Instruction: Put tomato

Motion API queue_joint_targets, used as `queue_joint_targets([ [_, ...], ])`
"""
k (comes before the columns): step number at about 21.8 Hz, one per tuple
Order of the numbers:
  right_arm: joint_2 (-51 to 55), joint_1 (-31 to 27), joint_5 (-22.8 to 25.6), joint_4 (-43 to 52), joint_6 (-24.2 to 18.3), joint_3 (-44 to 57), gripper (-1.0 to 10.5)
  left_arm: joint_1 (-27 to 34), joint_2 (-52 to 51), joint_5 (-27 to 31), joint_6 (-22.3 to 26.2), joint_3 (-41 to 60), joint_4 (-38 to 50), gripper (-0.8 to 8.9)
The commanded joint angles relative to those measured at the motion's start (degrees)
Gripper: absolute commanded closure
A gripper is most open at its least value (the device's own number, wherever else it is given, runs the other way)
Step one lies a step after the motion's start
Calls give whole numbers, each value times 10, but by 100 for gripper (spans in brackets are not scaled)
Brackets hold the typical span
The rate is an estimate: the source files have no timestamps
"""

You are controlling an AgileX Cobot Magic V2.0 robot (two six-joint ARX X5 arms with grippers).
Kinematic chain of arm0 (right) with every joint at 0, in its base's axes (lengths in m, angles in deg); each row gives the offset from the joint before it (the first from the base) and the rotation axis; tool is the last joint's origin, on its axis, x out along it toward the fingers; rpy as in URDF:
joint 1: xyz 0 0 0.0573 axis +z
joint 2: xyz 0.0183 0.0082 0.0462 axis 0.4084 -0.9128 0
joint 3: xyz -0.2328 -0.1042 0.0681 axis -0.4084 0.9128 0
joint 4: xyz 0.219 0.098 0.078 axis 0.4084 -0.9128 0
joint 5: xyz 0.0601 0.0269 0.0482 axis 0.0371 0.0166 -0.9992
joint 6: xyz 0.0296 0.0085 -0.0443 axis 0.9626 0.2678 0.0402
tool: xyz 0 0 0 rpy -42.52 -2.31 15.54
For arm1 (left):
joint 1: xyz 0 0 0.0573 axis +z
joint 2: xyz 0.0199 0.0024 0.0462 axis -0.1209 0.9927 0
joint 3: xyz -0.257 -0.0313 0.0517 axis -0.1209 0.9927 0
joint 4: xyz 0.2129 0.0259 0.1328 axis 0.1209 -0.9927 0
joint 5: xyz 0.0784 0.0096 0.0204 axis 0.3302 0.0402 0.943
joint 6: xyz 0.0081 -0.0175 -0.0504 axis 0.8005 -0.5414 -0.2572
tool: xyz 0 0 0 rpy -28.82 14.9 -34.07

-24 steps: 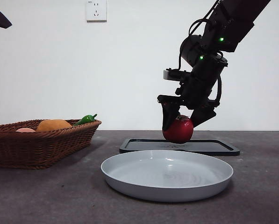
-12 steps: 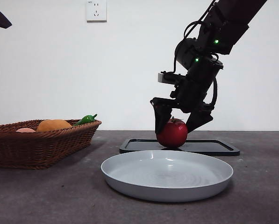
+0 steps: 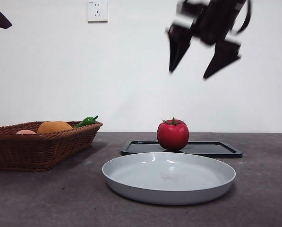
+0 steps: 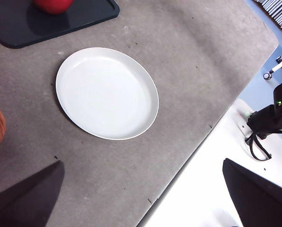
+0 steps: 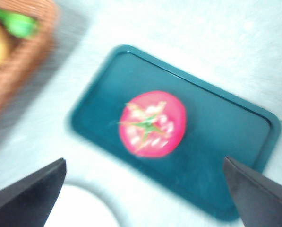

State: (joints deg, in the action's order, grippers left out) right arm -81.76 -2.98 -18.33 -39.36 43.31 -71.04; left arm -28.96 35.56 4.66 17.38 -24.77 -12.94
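The glossy red tomato [image 3: 173,135] with its green stem stands upright on the dark flat tray [image 3: 216,149], toward the tray's left part. High above it hangs my right gripper [image 3: 197,59], open and empty, blurred by motion. The right wrist view looks straight down on the tomato [image 5: 152,124] resting on the tray [image 5: 226,142], between the spread jaws. My left gripper [image 4: 141,198] is open and empty, far off over the table's near side; its view catches the tomato [image 4: 52,4] at the picture's border.
A white plate [image 3: 169,176] lies in front of the tray, nearer the camera. A wicker basket [image 3: 41,144] at the left holds an orange fruit [image 3: 54,126] and a green pepper [image 3: 86,121]. A wall socket [image 3: 97,10] sits high on the back wall.
My right gripper has let go of the tomato, opened, and risen well above it. The tomato now stands alone on the tray.
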Motion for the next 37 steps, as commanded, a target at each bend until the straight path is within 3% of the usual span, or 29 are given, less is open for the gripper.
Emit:
queue_joint_targets([
  [1,58,5,-17,-39,6,-9,395,-2,3,-3,10,-10,6,260],
  [7,245,29,-22,-134,5,31,395,-2,3,-3,12,-10,7,260],
  [16,512,69,-33,-132,33,293,397,-2,3,-3,12,-10,7,260],
  [19,556,74,-72,-132,50,352,397,-2,3,-2,12,-10,6,260],
  [26,575,74,-85,-118,49,382,414,-2,3,-3,12,-10,6,263],
  [27,575,74,-85,-114,49,382,461,-2,3,-2,12,-10,6,295],
  [31,575,74,-85,-111,49,382,752,-2,3,-2,12,-10,6,579],
  [34,575,74,-84,-111,49,382,876,-2,3,-3,12,-10,6,759],
  [37,575,74,-84,-111,48,382,935,-2,3,-2,12,-10,6,806],
])
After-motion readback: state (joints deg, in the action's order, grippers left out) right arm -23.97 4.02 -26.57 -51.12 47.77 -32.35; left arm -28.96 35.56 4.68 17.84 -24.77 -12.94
